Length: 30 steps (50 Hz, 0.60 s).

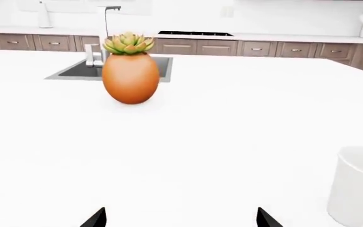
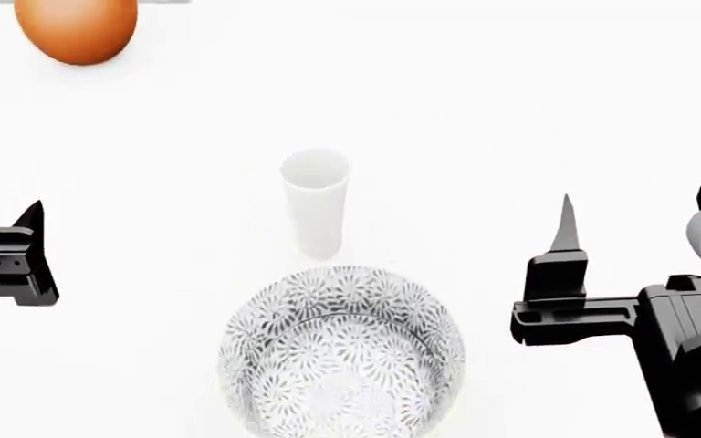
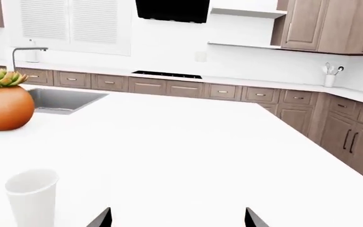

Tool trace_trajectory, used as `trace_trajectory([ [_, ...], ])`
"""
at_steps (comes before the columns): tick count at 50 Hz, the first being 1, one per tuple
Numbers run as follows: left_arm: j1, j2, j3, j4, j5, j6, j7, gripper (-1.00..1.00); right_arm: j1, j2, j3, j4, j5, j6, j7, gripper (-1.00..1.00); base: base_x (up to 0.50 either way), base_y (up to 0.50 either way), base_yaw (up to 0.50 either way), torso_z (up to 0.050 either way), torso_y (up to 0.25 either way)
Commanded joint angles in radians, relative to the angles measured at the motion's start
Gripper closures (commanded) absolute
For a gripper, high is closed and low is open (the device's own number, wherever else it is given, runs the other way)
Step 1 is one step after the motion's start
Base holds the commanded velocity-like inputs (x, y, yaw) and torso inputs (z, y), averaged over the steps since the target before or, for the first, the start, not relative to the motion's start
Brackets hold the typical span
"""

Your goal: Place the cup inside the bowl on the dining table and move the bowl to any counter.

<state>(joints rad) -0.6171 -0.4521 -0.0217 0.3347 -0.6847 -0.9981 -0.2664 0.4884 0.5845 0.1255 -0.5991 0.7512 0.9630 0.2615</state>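
The white cup [image 2: 315, 201] stands upright on the dining table [image 2: 546, 109], just behind the black-and-white patterned bowl [image 2: 340, 351], which is empty. My left gripper [image 1: 181, 220] is open with nothing between its fingers. It hovers left of the bowl, and the cup [image 1: 358, 184] shows off to one side of it. My right gripper [image 2: 637, 205] is open and empty too, hanging right of the bowl, level with the cup [image 3: 31, 198]. Neither gripper touches anything.
An orange egg-shaped planter [image 2: 77, 27] with a succulent sits at the table's far left, by a sink [image 1: 81, 71] with a tap. A counter [image 3: 168, 78] over brown drawers runs along the far wall, with a utensil holder [image 3: 330, 79].
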Motion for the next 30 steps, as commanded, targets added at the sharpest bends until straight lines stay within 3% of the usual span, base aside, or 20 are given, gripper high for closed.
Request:
trace_trajectory([
  [1, 0.006, -0.003, 0.000, 0.000, -0.004, 0.002, 0.000, -1.00, 0.004, 0.003, -0.009, 0.003, 0.004, 0.004, 0.000, -1.00, 0.50, 0.00, 0.00, 0.000, 0.000],
  [13, 0.017, 0.002, 0.010, -0.016, 0.003, 0.022, 0.004, -1.00, 0.019, 0.000, -0.015, 0.006, 0.020, 0.017, 0.002, -1.00, 0.49, 0.00, 0.00, 0.000, 0.002],
  [30, 0.020, -0.009, 0.007, -0.009, -0.005, 0.013, -0.002, -1.00, 0.271, -0.065, -0.139, 0.193, 0.182, 0.152, -0.138, -1.00, 0.00, 0.00, 0.00, 0.000, 0.000],
])
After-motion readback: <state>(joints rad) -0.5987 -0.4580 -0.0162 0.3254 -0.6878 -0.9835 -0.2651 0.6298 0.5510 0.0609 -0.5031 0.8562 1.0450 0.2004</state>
